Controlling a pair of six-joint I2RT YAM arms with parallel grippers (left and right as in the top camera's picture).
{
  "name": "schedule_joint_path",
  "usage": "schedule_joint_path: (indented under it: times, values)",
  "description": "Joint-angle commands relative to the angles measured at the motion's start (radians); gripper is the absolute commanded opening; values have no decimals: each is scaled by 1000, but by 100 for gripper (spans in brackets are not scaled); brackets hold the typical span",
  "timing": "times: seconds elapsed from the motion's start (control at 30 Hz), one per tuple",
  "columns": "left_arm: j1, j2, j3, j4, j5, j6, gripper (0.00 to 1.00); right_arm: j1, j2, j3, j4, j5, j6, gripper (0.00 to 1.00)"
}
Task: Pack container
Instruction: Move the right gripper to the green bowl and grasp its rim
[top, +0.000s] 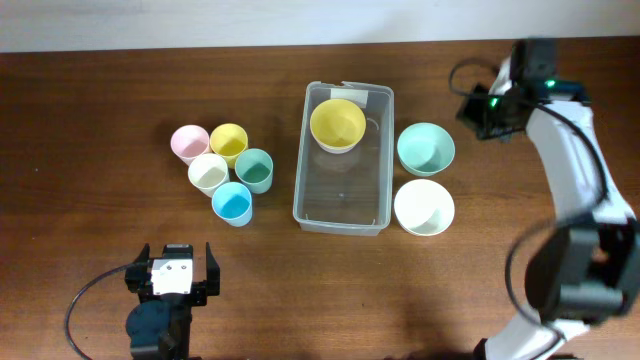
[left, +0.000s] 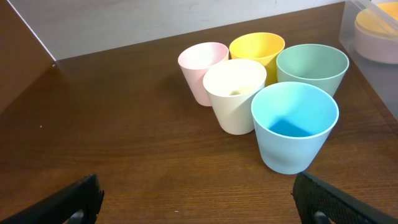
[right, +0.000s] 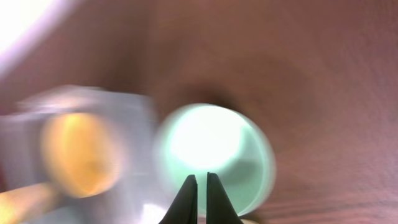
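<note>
The clear container (top: 300, 190) lies mid-table with its white label at the far end and a yellow bowl (top: 337, 123) inside near that end. A mint bowl (top: 426, 148) and a white bowl (top: 424, 206) sit just right of it. My right gripper (right: 202, 186) is shut and empty, raised above the mint bowl (right: 249, 143), with the container (right: 134, 124) and yellow bowl (right: 78, 152) blurred to its left. My left gripper (left: 199, 205) is open and empty, low at the front left (top: 177, 255), facing the cups.
Several pastel cups stand left of the container: pink (top: 189, 142), yellow (top: 229, 143), cream (top: 208, 172), green (top: 254, 169) and blue (top: 232, 203). The blue cup (left: 293, 127) is closest to the left gripper. The right arm (top: 570, 150) arcs along the right side.
</note>
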Motion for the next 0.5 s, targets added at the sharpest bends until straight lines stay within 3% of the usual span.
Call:
schedule_joint_path:
  times: [0.0,0.23,0.4,0.47]
  values:
    - [-5,-9,-6,3,14,-9,100,85,-107,66,-5,-85,10,4]
    - [-5,-9,-6,3,14,-9,100,259,-72,75,-1,-2,6,4]
    - [-5,-9,-6,3,14,-9,100,304,-36,76,3,114,5,6]
    - [-5,-9,-6,3,14,-9,100,274,-37,76,2,223,8,54]
